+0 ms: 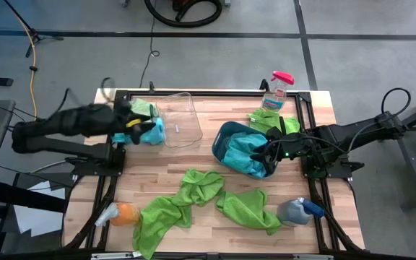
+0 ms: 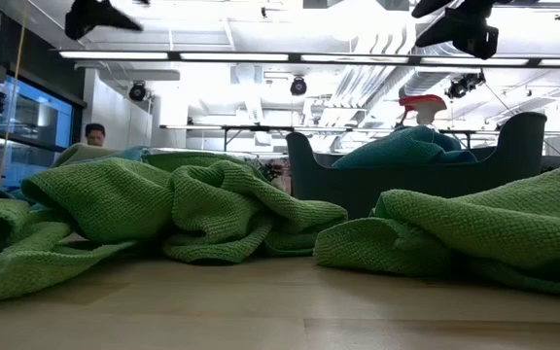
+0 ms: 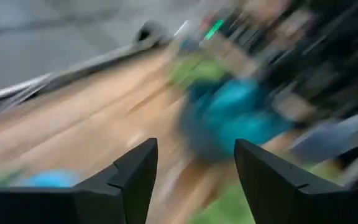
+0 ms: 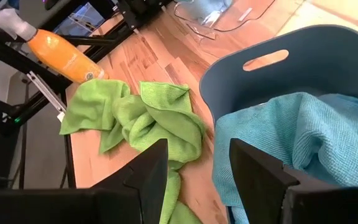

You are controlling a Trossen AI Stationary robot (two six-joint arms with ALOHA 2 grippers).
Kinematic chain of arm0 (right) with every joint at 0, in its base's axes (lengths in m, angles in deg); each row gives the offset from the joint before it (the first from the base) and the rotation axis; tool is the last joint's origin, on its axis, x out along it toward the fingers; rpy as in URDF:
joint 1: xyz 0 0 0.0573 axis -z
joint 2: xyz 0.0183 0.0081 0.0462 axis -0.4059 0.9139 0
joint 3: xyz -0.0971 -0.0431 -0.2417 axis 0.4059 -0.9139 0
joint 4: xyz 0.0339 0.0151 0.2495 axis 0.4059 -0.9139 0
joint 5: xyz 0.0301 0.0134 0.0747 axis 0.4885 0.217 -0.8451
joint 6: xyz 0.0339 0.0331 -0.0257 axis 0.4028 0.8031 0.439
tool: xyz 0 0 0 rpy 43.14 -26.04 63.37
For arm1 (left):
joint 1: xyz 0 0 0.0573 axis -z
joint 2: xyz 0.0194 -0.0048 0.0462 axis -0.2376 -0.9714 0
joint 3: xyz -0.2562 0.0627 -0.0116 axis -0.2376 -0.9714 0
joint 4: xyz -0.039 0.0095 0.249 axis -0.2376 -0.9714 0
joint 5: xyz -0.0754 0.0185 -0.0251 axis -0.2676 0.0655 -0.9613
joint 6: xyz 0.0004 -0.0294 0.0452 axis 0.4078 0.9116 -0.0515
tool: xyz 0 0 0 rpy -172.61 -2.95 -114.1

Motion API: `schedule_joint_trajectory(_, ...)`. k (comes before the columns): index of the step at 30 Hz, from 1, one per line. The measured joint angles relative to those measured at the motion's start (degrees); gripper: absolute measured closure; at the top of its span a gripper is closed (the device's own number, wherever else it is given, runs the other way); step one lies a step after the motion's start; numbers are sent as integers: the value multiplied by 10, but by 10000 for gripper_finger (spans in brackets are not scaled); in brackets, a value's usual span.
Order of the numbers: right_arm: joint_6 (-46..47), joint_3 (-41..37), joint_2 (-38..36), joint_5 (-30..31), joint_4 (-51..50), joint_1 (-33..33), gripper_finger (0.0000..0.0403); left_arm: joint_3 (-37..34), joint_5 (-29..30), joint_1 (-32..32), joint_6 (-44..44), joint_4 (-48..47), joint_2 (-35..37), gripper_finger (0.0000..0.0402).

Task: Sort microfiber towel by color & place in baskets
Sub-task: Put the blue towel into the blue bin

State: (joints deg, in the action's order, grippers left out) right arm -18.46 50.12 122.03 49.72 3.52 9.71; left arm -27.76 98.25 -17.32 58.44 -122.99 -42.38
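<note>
The dark teal basket (image 1: pixel 226 137) stands right of the table's middle and holds blue towels (image 4: pixel 291 134). My right gripper (image 4: pixel 197 146) hangs open just above its right rim (image 1: pixel 269 155), with nothing between the fingers. The clear basket (image 1: pixel 177 119) stands a little left of centre. A blue towel (image 1: pixel 154 134) lies against its left wall and a green towel (image 1: pixel 143 108) beside it. My left gripper (image 1: pixel 137 128) is next to that blue towel and is open and empty in the left wrist view (image 3: pixel 194 146). Three green towels (image 1: pixel 201 184) (image 1: pixel 161 217) (image 1: pixel 248 209) lie spread near the table's near edge.
Another green towel (image 1: pixel 269 121) lies far right, beside a pink-capped spray bottle (image 1: pixel 276 90). An orange spray bottle (image 1: pixel 119 214) lies near left and a grey one (image 1: pixel 300 209) near right. A black frame (image 1: pixel 316 130) edges the table. Bare wood shows between the baskets.
</note>
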Motion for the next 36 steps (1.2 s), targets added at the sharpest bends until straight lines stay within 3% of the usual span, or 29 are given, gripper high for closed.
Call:
schedule_joint_trajectory(3,0,0,0,12,-1,0,233,87,-55,-62,-42,-147,-98,195)
schedule_joint_trajectory(7,-10,0,0,14,-1,0,233,148,-115,-134,-122,-262,-216,195)
schedule_joint_trajectory(10,-13,0,0,13,-1,0,233,170,-121,-175,-175,-308,-292,195)
schedule_joint_trajectory(16,-12,0,0,11,-2,0,233,173,-122,-223,-195,-327,-399,195)
schedule_joint_trajectory(25,-10,0,0,11,-5,0,233,168,-84,-247,-230,-313,-470,195)
schedule_joint_trajectory(36,-9,0,0,15,-5,0,233,142,-113,-262,-271,-270,-476,195)
